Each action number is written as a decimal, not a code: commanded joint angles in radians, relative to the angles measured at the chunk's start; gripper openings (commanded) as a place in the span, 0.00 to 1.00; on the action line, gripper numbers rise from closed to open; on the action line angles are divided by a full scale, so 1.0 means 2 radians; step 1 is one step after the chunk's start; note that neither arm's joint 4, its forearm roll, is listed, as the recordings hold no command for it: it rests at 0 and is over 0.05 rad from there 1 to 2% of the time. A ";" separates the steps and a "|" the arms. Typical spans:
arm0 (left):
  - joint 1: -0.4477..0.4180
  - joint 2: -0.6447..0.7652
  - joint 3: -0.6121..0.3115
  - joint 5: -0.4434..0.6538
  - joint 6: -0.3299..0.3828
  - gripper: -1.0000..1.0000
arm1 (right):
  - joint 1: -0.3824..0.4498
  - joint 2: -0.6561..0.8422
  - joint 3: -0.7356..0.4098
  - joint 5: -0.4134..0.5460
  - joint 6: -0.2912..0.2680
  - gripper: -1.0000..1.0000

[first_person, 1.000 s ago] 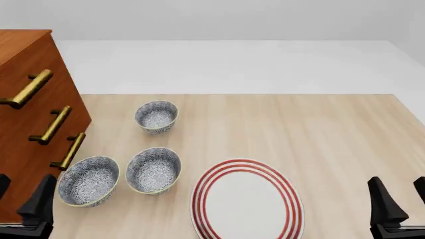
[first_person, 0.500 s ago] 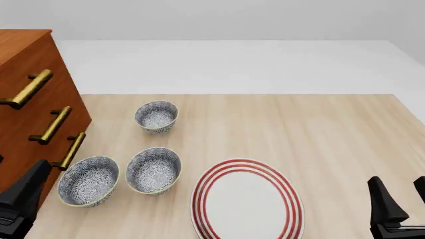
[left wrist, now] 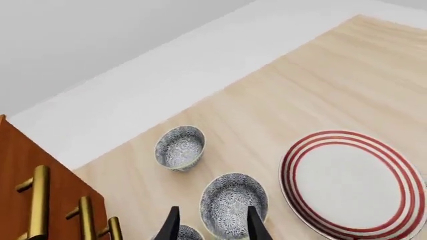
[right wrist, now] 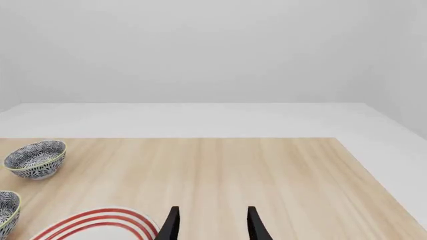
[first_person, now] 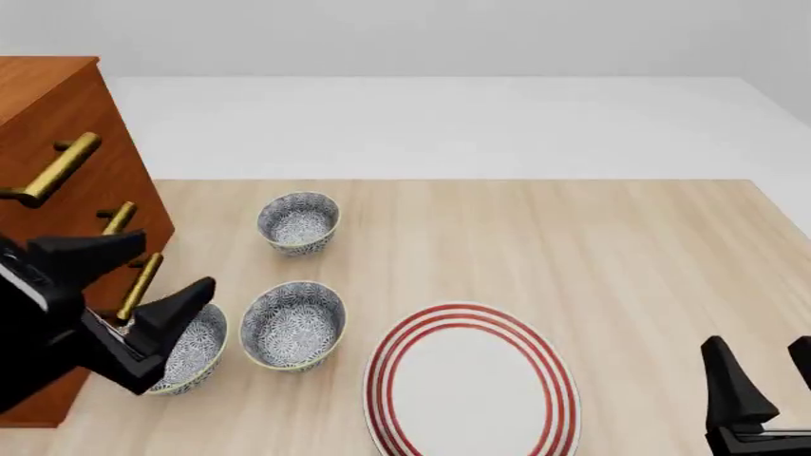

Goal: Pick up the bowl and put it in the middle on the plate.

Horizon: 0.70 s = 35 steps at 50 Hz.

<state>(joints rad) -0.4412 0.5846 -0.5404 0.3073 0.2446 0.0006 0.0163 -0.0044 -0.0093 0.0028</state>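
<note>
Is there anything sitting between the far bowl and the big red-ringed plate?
Nothing stands directly between the far bowl and the plate; the front view shows bare wood there. The middle bowl sits just left of that line.

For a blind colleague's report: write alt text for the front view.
The left gripper, open, hovers over the nearest of three blue-and-white bowls beside a wooden drawer cabinet. A red-ringed white plate lies empty on the wooden table, and the right gripper waits open at the near right.
</note>
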 commanded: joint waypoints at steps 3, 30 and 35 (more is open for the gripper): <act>-0.049 0.083 -0.024 0.024 0.057 1.00 | 0.000 0.001 0.000 -0.001 0.000 1.00; -0.097 0.171 0.007 0.042 0.100 1.00 | 0.000 0.000 0.000 -0.001 0.000 1.00; -0.091 0.181 0.008 0.046 0.122 1.00 | 0.000 0.001 0.000 -0.001 0.000 1.00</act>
<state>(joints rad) -0.6188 0.8989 -0.5349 0.3895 0.4387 0.0006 0.0174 -0.0040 -0.0106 0.0029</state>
